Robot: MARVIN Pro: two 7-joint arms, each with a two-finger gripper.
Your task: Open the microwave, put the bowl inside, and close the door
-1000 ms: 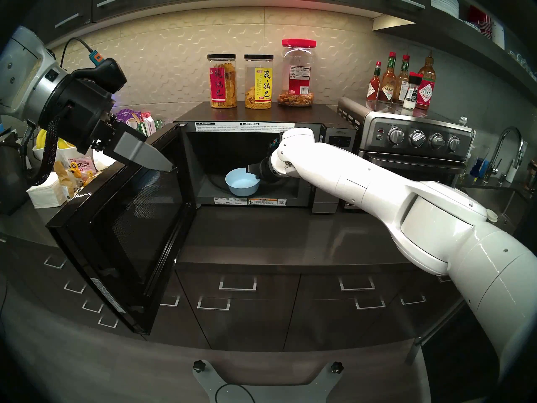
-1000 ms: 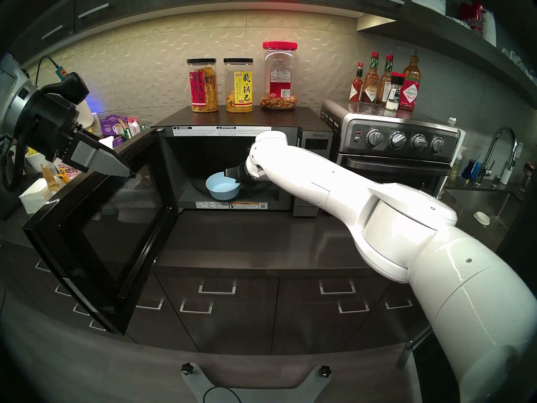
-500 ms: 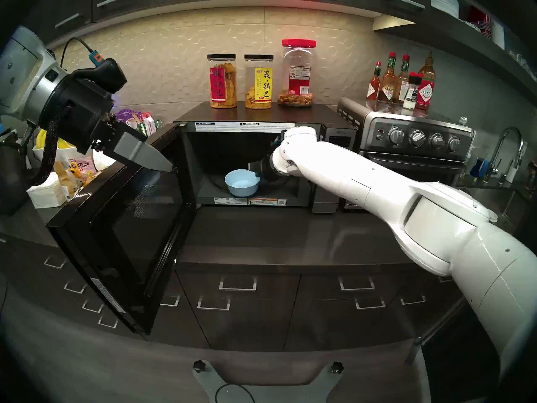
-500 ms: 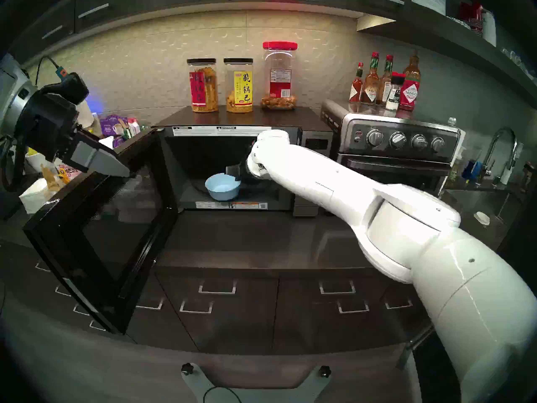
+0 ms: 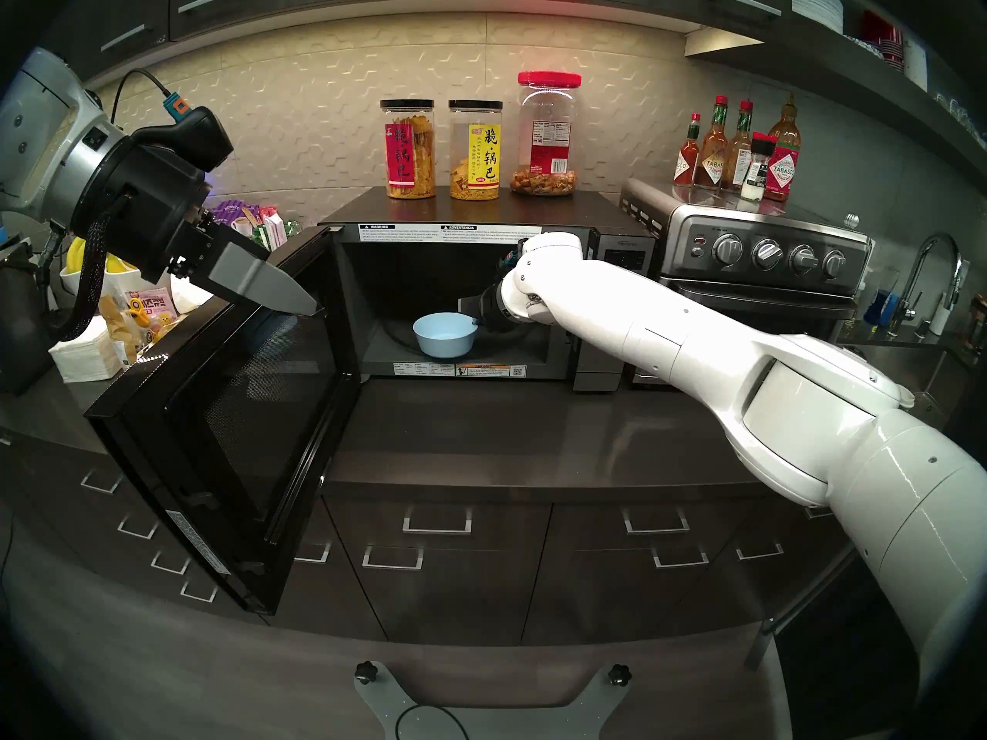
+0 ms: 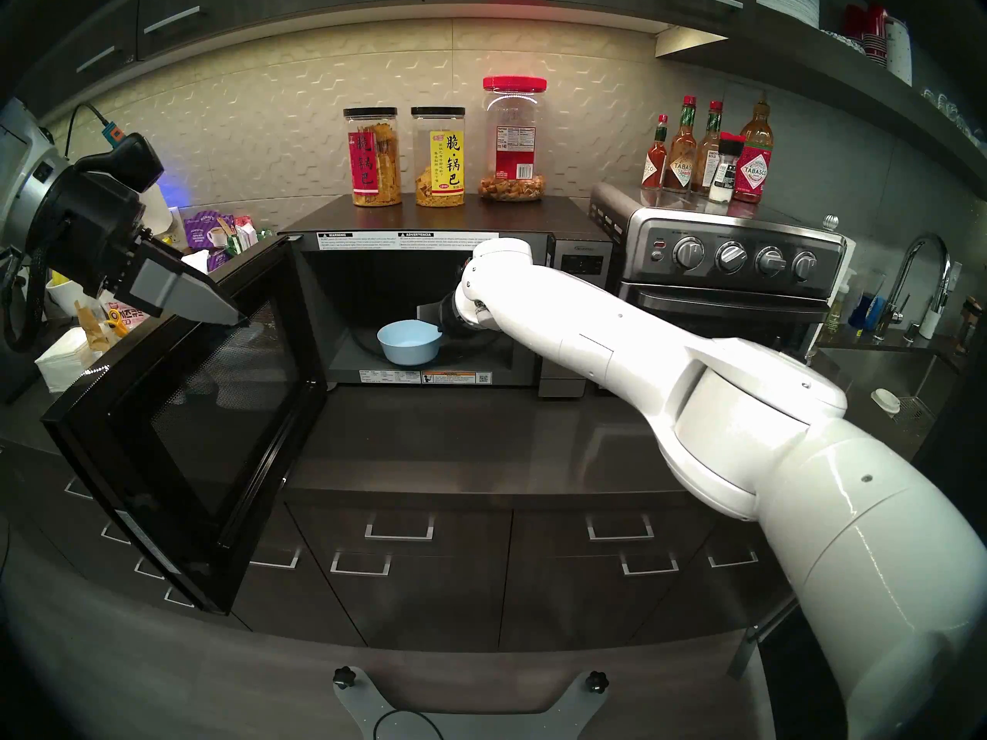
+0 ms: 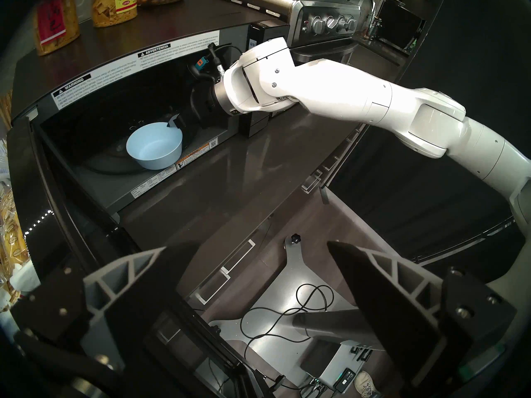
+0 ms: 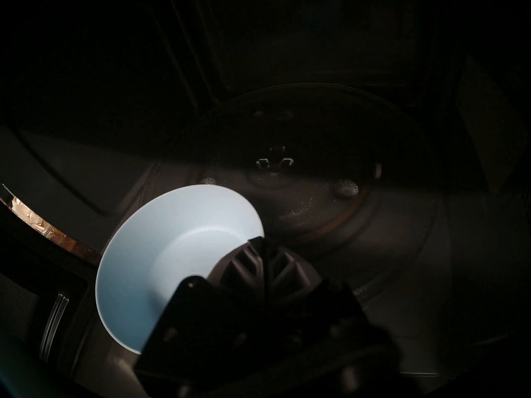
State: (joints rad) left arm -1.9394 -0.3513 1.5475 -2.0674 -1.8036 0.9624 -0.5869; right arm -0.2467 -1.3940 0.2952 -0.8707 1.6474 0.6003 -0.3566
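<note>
The microwave [image 5: 480,210] stands with its door [image 5: 240,429] swung wide to the left. Inside, the light-blue bowl [image 5: 443,338] [image 6: 408,344] [image 7: 152,147] sits on the front part of the glass turntable [image 8: 316,202]. My right gripper [image 5: 470,314] [image 6: 435,322] [image 7: 173,123] reaches into the cavity. Its fingers are shut on the bowl's [image 8: 172,245] right rim, one inside and one outside, as the right wrist view shows [image 8: 261,242]. My left gripper [image 5: 310,306] [image 7: 251,245] hangs open over the door's top edge, with nothing between its fingers.
Three snack jars [image 5: 475,151] stand on top of the microwave. A steel toaster oven [image 5: 758,263] with sauce bottles [image 5: 737,151] on it sits directly right. Snack bags and napkins [image 5: 91,349] crowd the counter behind the door. A faucet [image 5: 934,274] is at the far right.
My right gripper has stayed at the bowl's right rim and its jaws have closed further. The bowl has barely shifted. The left arm and the door have not moved.
</note>
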